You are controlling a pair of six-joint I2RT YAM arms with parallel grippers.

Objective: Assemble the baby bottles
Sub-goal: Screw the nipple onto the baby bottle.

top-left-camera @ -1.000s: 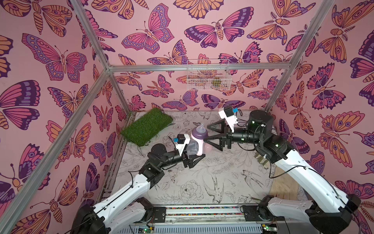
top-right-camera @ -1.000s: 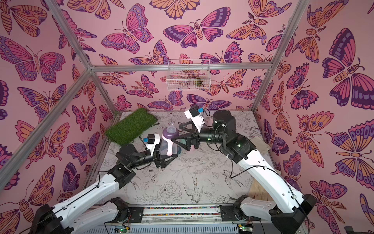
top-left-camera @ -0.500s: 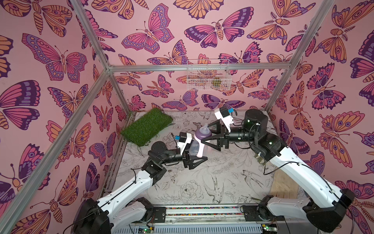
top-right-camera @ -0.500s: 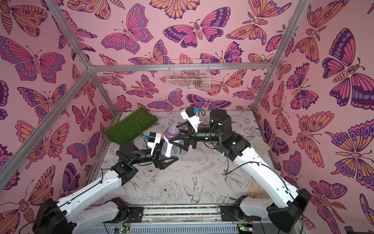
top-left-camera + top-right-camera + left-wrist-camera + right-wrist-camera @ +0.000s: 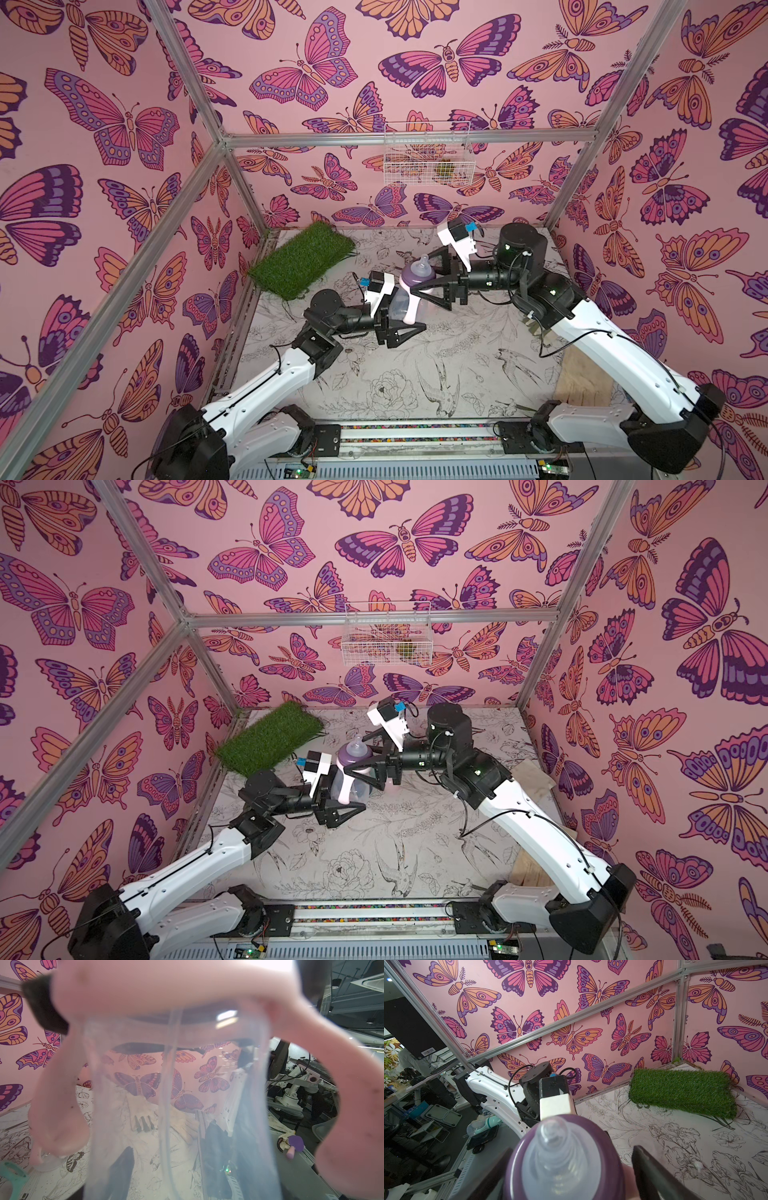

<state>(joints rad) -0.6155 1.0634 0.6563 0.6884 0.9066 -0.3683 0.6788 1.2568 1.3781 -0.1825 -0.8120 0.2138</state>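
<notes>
In both top views one of the baby bottles (image 5: 402, 305) (image 5: 347, 787) hangs tilted above the table's middle. It has a clear body, pink handles (image 5: 409, 309), a purple collar (image 5: 415, 277) and a clear nipple (image 5: 423, 262). My left gripper (image 5: 398, 318) is shut on its body. In the left wrist view the clear body (image 5: 176, 1105) and pink handles (image 5: 58, 1095) fill the frame. My right gripper (image 5: 424, 275) (image 5: 566, 1167) is open and straddles the purple collar (image 5: 517, 1159). One finger (image 5: 648, 1165) stands clear of the collar.
A green grass mat (image 5: 303, 259) lies at the back left of the table. A white wire basket (image 5: 426, 153) hangs on the back wall. A pair of beige gloves (image 5: 582, 376) lies by the right wall. A teal ring (image 5: 12, 1172) and a clear piece (image 5: 48, 1162) rest on the table.
My right gripper has come in from the right and now has its jaws around the bottle's purple collar. The left gripper keeps the bottle, shifted slightly.
</notes>
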